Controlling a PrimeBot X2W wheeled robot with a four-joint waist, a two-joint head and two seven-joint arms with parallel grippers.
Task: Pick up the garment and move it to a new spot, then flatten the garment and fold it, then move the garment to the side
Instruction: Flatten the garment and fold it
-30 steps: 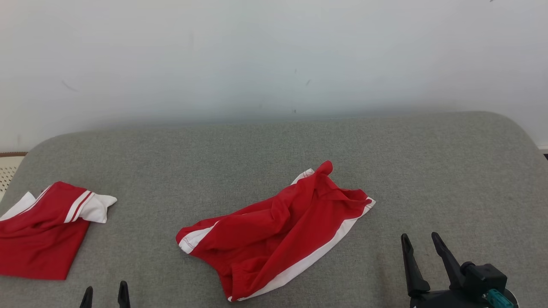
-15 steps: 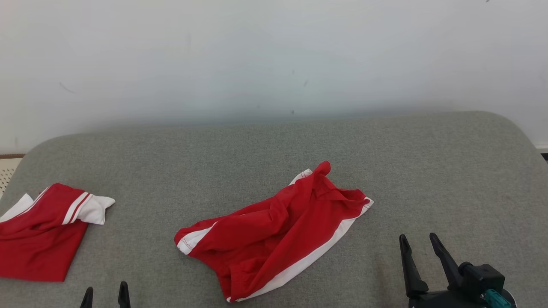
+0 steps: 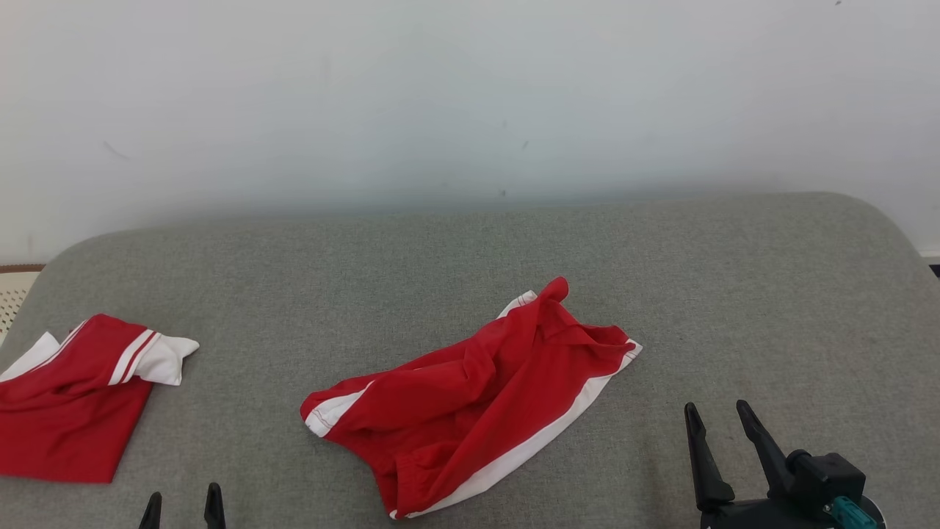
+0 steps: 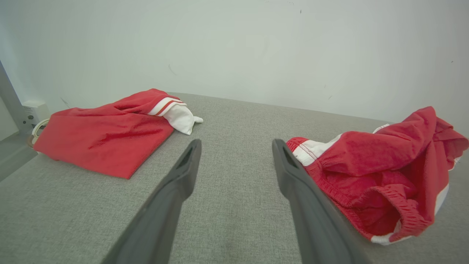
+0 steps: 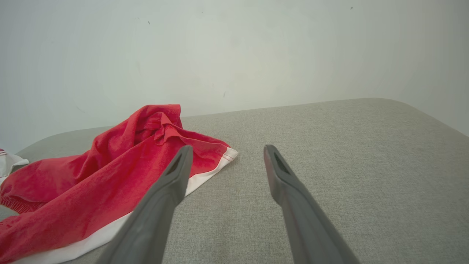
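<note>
Head view: I am holding my left gripper [image 3: 183, 494] and right gripper [image 3: 716, 406] spread wide and empty, with the crumpled red garment [image 3: 470, 397] lying ahead between them, and I am risking a slipped lift if they pinch only one loose top fold.

The right gripper [image 3: 717, 406] has long tapering black fingers on a blocky black base [image 3: 822, 474]; beside it, perhaps a teal connector [image 3: 846, 509].

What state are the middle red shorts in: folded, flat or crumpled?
Crumpled. The red shorts lie bunched in ridges on the grey fabric surface, waistband curled.
</note>
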